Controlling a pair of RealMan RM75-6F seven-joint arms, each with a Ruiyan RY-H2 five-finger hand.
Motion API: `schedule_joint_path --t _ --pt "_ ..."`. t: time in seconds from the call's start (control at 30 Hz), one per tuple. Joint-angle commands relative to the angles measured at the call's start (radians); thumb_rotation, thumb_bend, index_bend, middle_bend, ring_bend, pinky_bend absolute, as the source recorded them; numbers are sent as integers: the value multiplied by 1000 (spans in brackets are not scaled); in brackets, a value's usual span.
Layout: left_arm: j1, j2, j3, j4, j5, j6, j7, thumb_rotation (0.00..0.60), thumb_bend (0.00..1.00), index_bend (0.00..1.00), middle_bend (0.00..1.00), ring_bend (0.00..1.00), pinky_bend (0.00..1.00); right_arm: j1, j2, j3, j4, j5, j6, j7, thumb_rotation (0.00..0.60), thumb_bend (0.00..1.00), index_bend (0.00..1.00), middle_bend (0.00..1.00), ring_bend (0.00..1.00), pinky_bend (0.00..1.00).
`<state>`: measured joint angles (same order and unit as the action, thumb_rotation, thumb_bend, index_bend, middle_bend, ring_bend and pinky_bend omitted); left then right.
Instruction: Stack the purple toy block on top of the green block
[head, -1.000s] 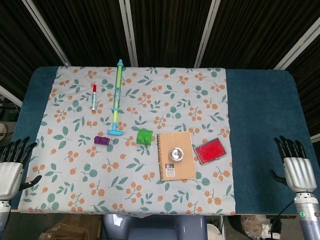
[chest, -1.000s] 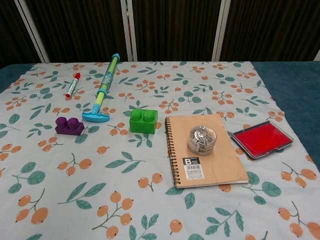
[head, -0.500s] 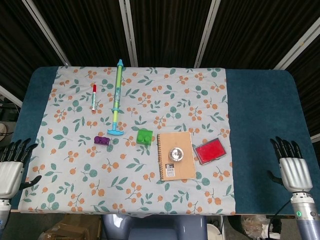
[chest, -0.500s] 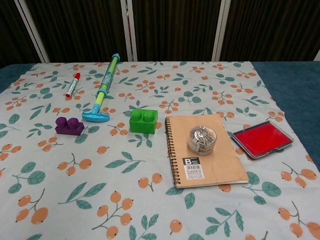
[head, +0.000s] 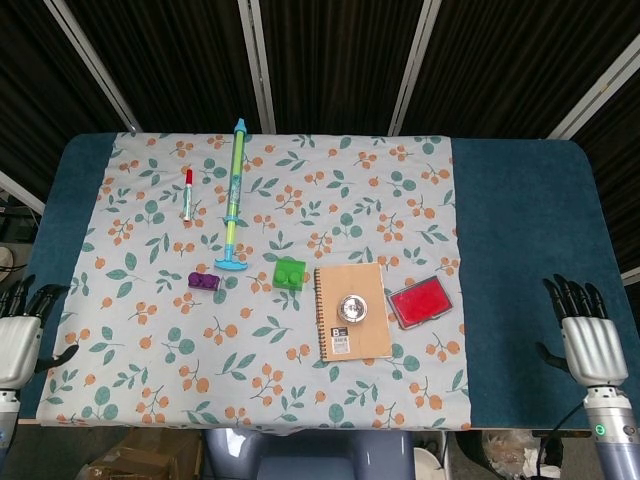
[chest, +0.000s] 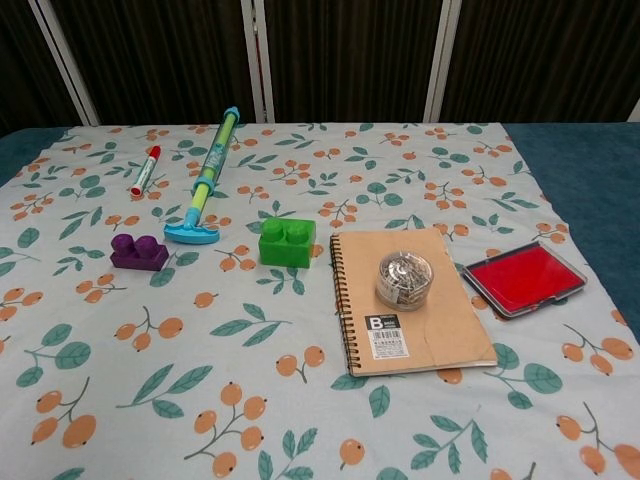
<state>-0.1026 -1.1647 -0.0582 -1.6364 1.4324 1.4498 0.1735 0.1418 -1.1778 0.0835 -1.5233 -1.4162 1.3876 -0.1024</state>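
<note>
The purple toy block (head: 204, 282) (chest: 139, 252) lies on the floral cloth, left of the green block (head: 290, 273) (chest: 287, 241), with a gap of cloth between them. Both stand studs up. My left hand (head: 18, 338) hangs at the table's near left corner, fingers spread and empty. At the near right edge my right hand (head: 588, 342) is likewise spread with nothing in it. Both hands are far from the blocks, and neither shows in the chest view.
A teal toy pump (head: 233, 198) (chest: 205, 182) ends just behind the purple block. A red marker (head: 187, 192) lies far left. Right of the green block sit a spiral notebook (head: 352, 311) bearing a clip jar (chest: 404, 279), and a red ink pad (head: 420, 303).
My left hand has dropped lower and further left, toward the frame's corner. The right hand has shifted slightly near the table's edge. The blocks have not moved.
</note>
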Motion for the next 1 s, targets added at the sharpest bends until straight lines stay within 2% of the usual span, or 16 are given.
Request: schedule_joint_path --t 0.03,0.13,0.23,0.47,0.73,1.0 --pt "-57 6 -46 -51 -90 -93 65 600 141 189 186 0 0 1 2 0 1 -1 -1 6 600 223 19 63 88 0" --pt "-148 35 -118 -126 -219 -227 107 600 151 217 212 0 0 2 2 -1 1 -6 -2 10 600 223 19 64 88 0" --pt "-224 36 -189 -152 -347 -282 192 600 191 251 247 0 0 2 2 -3 0 -10 0 9 600 223 19 64 88 0" --pt "-358 -35 -259 -162 -588 -276 425 600 227 295 293 4 0 -1 2 -2 -7 -7 4 1 600 223 19 64 88 0" --pt "-471 -143 -260 -87 -724 -245 590 600 290 319 312 15 0 -2 4 -4 -11 -9 4 2 600 223 19 64 88 0" --pt "-555 -272 -228 30 -748 -255 659 600 305 317 305 15 0 0 0 0 -10 3 -3 -9 600 223 19 64 88 0"
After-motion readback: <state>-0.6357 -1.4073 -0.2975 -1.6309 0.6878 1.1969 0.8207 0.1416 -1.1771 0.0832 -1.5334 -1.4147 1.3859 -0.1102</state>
